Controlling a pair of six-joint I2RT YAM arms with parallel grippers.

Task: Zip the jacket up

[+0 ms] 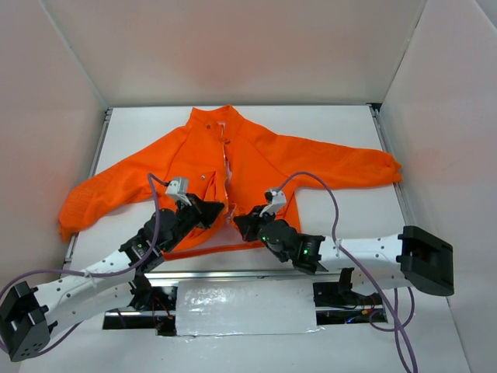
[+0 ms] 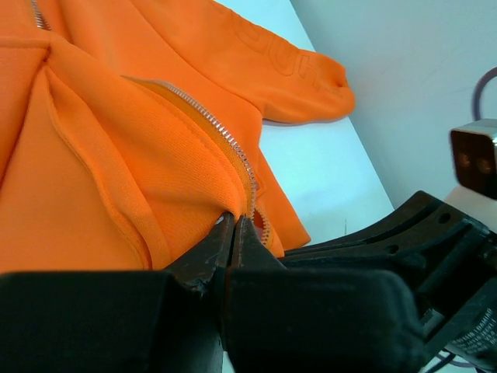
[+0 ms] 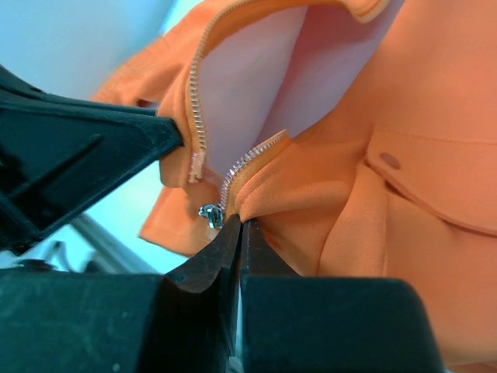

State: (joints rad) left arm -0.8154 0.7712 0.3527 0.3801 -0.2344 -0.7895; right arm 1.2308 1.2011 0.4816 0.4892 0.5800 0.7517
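Note:
The orange jacket [image 1: 256,167] lies spread on the table, collar at the far side, front open with pale lining showing. My left gripper [image 1: 220,214] is shut on the jacket's left front edge near the hem, beside its zipper teeth [image 2: 221,134]. My right gripper [image 1: 239,223] is shut on the right front edge near the hem; the fabric [image 3: 311,194] bunches above the fingertips. The silver zipper slider [image 3: 210,215] hangs just left of my right gripper's tips, at the bottom of its zipper row. The two zipper halves are apart.
White walls enclose the table [image 1: 326,225] on three sides. The jacket's sleeves reach toward the left wall [image 1: 78,206] and right wall [image 1: 380,167]. Purple cables [image 1: 334,202] loop over both arms. A foil-covered strip [image 1: 241,307] lies at the near edge.

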